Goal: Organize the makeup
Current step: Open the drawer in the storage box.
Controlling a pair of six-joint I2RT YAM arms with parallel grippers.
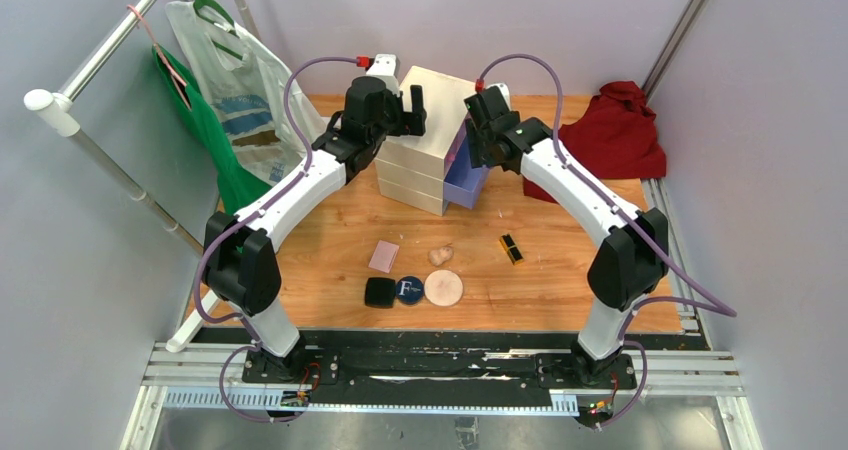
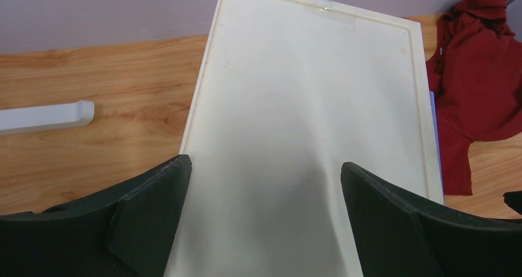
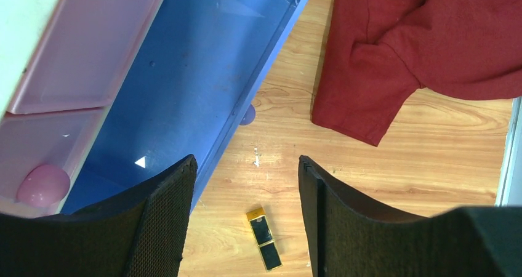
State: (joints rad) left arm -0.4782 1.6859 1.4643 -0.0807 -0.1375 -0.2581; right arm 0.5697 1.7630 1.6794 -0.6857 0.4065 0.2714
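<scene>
The makeup lies on the wooden table in front of the chest: a pink square (image 1: 383, 256), a beige sponge (image 1: 440, 255), a black-gold lipstick (image 1: 511, 249) (image 3: 265, 239), a black square compact (image 1: 379, 292), a round navy compact (image 1: 408, 290) and a beige round puff (image 1: 443, 288). My left gripper (image 1: 411, 108) (image 2: 263, 164) hovers open over the cream chest's top (image 2: 308, 104), holding nothing. My right gripper (image 1: 479, 138) (image 3: 246, 160) is open and empty above the edge of the pulled-out blue drawer (image 3: 184, 86) (image 1: 465, 182), with the lipstick on the table far below between its fingers.
The cream chest (image 1: 430, 140) stands at the back centre, a pink drawer (image 3: 92, 49) above the blue one. A red cloth (image 1: 612, 135) (image 3: 418, 43) lies at the back right. A white rail (image 1: 90, 150) with hanging clothes (image 1: 235, 100) runs along the left side.
</scene>
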